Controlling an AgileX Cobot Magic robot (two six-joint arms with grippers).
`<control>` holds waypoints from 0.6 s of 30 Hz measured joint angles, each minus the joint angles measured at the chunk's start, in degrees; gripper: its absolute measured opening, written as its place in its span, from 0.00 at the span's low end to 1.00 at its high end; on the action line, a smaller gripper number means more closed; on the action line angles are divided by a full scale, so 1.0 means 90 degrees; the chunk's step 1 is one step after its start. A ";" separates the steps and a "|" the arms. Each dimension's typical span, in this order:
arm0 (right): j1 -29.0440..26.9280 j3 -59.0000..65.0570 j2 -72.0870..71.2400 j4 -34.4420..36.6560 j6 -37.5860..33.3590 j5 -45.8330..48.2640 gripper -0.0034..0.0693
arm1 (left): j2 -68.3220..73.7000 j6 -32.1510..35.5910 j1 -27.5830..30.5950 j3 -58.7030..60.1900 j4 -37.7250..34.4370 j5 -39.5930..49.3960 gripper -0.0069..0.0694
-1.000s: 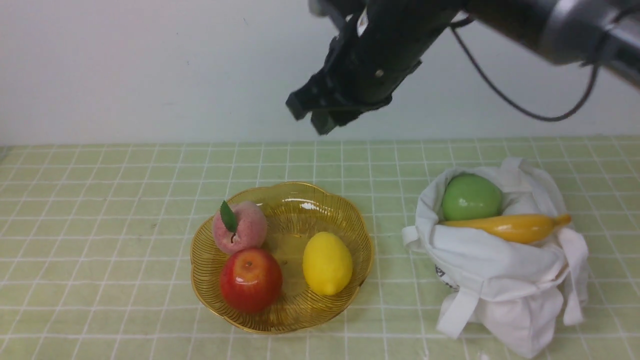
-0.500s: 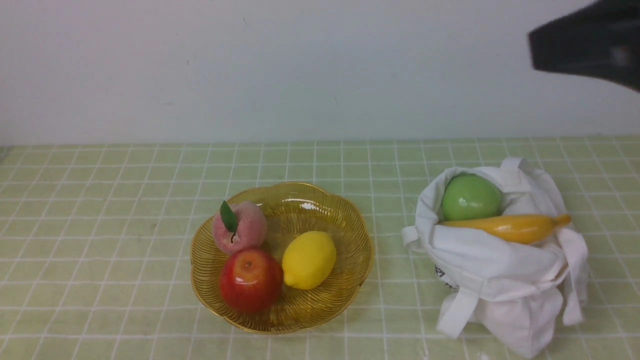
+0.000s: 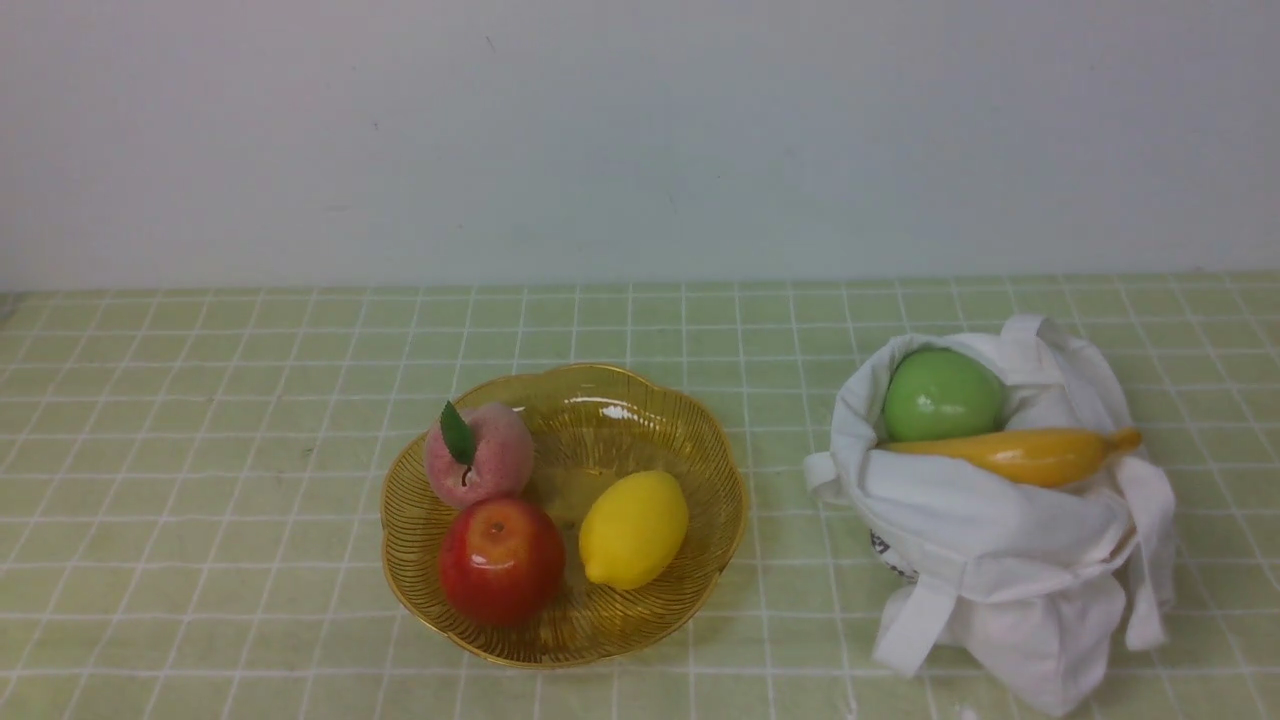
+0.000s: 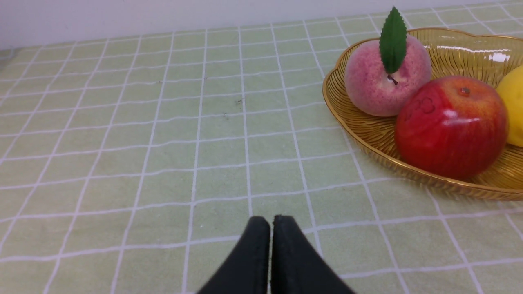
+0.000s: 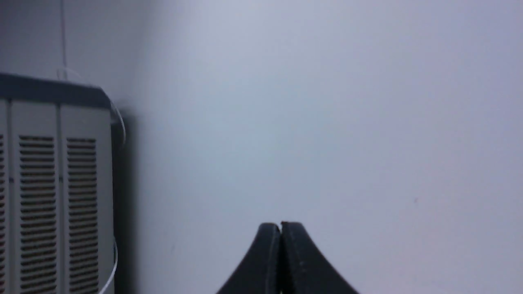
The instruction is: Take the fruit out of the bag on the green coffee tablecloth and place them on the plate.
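The amber plate [image 3: 700, 455] sits mid-table on the green checked tablecloth [image 3: 200, 450] and holds the yellow lemon [image 3: 633, 528], a red apple [image 3: 502, 560] and a pink peach [image 3: 478, 455]. The white bag [image 3: 1000, 560] stands at the right with the green apple [image 3: 942, 394] and the banana [image 3: 1030, 455] in its mouth. Neither gripper shows in the front view. My left gripper [image 4: 271, 220] is shut and empty, low over the cloth, apart from the plate [image 4: 367, 130]. My right gripper [image 5: 280, 226] is shut and empty, facing a wall.
The right wrist view shows a grey vented cabinet [image 5: 53, 183] beside a plain wall. In the left wrist view the peach [image 4: 384, 81] and red apple [image 4: 449, 126] sit at the plate's near side, with the lemon [image 4: 512, 106] at the frame edge.
My right arm has swung from above the plate to the right and out of the front view. The lemon has rolled and settled beside the red apple.
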 joint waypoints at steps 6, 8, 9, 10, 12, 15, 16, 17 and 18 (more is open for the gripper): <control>0.0000 0.0633 -0.0132 -0.0330 -0.0048 -0.0289 0.03 | 0.0001 0.0000 -0.0012 0.0000 -0.0011 0.0002 0.08; 0.0000 0.0819 0.0049 -0.0352 -0.0048 -0.0258 0.03 | 0.0001 0.0000 -0.0012 0.0000 -0.0011 0.0002 0.08; 0.0000 0.0885 0.0111 -0.0358 -0.0048 -0.0244 0.03 | 0.0001 0.0000 -0.0012 0.0000 -0.0011 0.0002 0.08; 0.0000 0.0985 0.0167 -0.0364 -0.0051 -0.0222 0.03 | 0.0001 0.0000 -0.0012 0.0000 -0.0011 0.0002 0.08; 0.0000 0.1201 0.0204 -0.0364 -0.0064 -0.0089 0.03 | 0.0001 0.0000 -0.0012 0.0000 -0.0011 0.0002 0.08; -0.0081 0.1463 0.0100 -0.0364 -0.0071 -0.0015 0.03 | 0.0001 0.0000 -0.0012 0.0000 -0.0011 0.0002 0.08; -0.0261 0.1692 0.0045 -0.0364 -0.0079 -0.0003 0.03 | 0.0001 0.0000 -0.0012 0.0000 -0.0011 0.0002 0.08; -0.0496 0.1871 0.0013 -0.0364 -0.0085 0.0004 0.03 | 0.0001 0.0000 -0.0012 0.0000 -0.0011 0.0002 0.08; -0.0790 0.2025 -0.0017 -0.0364 -0.0093 0.0009 0.03 | 0.0001 0.0000 -0.0012 0.0000 -0.0011 0.0002 0.08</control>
